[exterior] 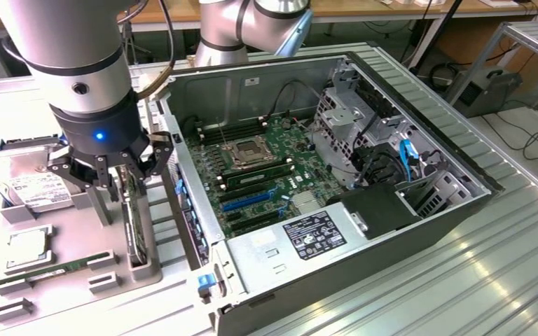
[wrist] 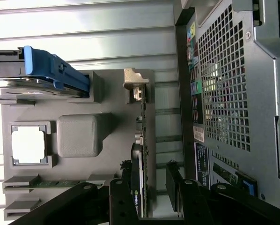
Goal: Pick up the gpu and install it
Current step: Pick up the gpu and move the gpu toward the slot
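- I am watching the black two-fingered gripper point(exterior: 131, 183) hanging with its jaws part open, clamping nothing.
- The thin green-and-black gpu card point(exterior: 138, 231) is standing on edge in the grey moulded tray point(exterior: 120, 278), sitting between the fingers, beside the open metal computer case point(exterior: 409, 231).

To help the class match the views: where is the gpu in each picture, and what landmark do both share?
Exterior view: the gpu stands on edge in the grey tray, at the exterior view's left, under the gripper.
Wrist view: edge-on, straddled by the gripper, beside the computer case.
Shared landmark: the CPU in the tray.
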### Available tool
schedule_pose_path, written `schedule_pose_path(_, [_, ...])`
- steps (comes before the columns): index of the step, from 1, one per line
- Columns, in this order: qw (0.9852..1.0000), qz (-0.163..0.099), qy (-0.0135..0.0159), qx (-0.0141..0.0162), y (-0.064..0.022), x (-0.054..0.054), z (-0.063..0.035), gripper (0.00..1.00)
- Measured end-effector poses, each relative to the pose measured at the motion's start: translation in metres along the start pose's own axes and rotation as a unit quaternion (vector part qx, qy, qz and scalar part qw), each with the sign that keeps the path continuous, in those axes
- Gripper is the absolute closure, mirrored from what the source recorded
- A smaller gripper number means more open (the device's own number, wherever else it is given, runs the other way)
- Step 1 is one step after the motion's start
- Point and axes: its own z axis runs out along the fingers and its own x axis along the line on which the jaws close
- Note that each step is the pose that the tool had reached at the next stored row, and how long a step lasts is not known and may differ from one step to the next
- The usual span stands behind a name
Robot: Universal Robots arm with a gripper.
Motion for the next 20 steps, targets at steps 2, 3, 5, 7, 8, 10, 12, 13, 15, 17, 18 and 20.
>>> schedule_pose_path(2, [1.0, 0.0, 0.0, 0.0, 0.0, 0.0, 0.0002, 0.58])
schedule_pose_path(3, [1.0, 0.0, 0.0, 0.0, 0.0, 0.0, 0.0005, 0.58])
schedule_pose_path(5, [1.0, 0.0, 0.0, 0.0, 0.0, 0.0, 0.0009, 0.58])
schedule_pose_path(7, [1.0, 0.0, 0.0, 0.0, -0.0001, 0.0, 0.0019, 0.58])
schedule_pose_path(8, [1.0, 0.0, 0.0, 0.0, -0.0001, 0.0, 0.0021, 0.58])
schedule_pose_path(10, [1.0, 0.0, 0.0, 0.0, -0.0001, 0.0001, 0.0024, 0.58])
schedule_pose_path(12, [1.0, 0.0, -0.0001, -0.0001, -0.0001, 0.0, 0.0029, 0.58])
schedule_pose_path(13, [1.0, 0.0, -0.0001, 0.0, -0.0001, 0.0001, 0.0032, 0.58])
schedule_pose_path(15, [1.0, 0.0, 0.0, 0.0, -0.0002, 0.0001, 0.0036, 0.58])
schedule_pose_path(17, [1.0, 0.0, 0.0, 0.0, -0.0002, 0.0001, 0.0038, 0.58])
schedule_pose_path(18, [1.0, 0.0, 0.0, 0.0, -0.0002, 0.0001, 0.0041, 0.58])
schedule_pose_path(20, [1.0, 0.0, -0.0001, 0.0, -0.0002, 0.0002, 0.0044, 0.58])
